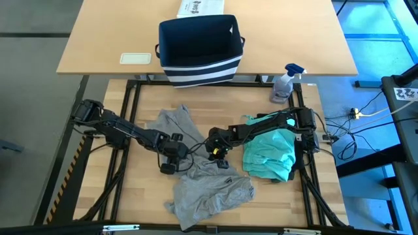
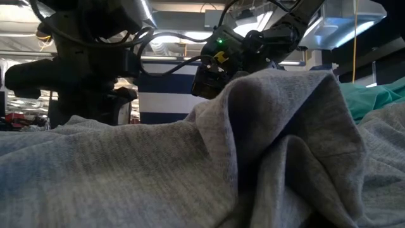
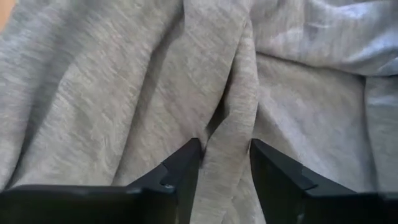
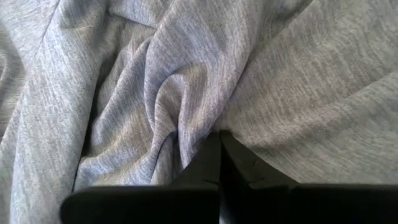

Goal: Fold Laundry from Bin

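Both end effectors on the grey T-shirt, centre of the high view; spreading under way.

The grey T-shirt [image 1: 208, 186] lies crumpled on the desk [image 1: 130, 196] at lower centre of the frame, the teal piece [image 1: 269, 155] just right of it and the bin [image 1: 199, 49] well apart at top centre. The right end effector [image 4: 219, 142] is fully closed, pinching a fold of the grey cloth. The left end effector [image 3: 224, 155] stands partly open with a ridge of cloth between its fingers, gripping nothing firmly. Recommended: the left seats on a single hem layer, not a bunched ridge, before the two draw apart evenly and low.
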`<state>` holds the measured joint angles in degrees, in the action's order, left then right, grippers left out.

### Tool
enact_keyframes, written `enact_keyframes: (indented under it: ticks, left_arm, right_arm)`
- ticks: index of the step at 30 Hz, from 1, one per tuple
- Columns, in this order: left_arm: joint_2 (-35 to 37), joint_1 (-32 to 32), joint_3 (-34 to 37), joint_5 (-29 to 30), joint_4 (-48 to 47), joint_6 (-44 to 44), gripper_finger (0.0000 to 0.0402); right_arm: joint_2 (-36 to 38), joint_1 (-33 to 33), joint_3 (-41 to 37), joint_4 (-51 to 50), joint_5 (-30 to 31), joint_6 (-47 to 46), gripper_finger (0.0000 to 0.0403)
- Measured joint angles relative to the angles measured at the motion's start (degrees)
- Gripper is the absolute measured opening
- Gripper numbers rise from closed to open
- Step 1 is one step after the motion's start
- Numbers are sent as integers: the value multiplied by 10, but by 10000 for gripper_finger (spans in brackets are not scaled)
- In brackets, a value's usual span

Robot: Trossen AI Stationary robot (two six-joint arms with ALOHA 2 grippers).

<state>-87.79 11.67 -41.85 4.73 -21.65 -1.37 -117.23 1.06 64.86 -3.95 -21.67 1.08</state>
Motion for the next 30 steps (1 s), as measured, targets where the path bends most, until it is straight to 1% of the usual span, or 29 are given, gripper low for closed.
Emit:
enact_keyframes:
  ticks: [3, 8, 10, 19, 24, 30]
  left_arm:
    - [0, 6, 0, 9, -5, 0, 103]
    - [0, 12, 0, 14, -11, -14, 26]
    - [0, 12, 0, 7, -21, -27, 7]
    - [0, 39, -1, 6, -78, -48, 2]
    - [4, 53, -1, 10, -95, -56, 1]
    - [34, 57, -1, 51, -128, -56, 1]
  right_arm:
    - [0, 0, 0, 0, 0, 0, 0]
    - [0, -1, 0, 0, 0, 0, 0]
    - [0, -4, 0, 0, 0, -8, 0]
    - [0, -8, 0, 1, -3, -12, 0]
    - [0, -20, 1, 0, 18, -35, 0]
    - [0, -51, 1, -5, 30, -53, 0]
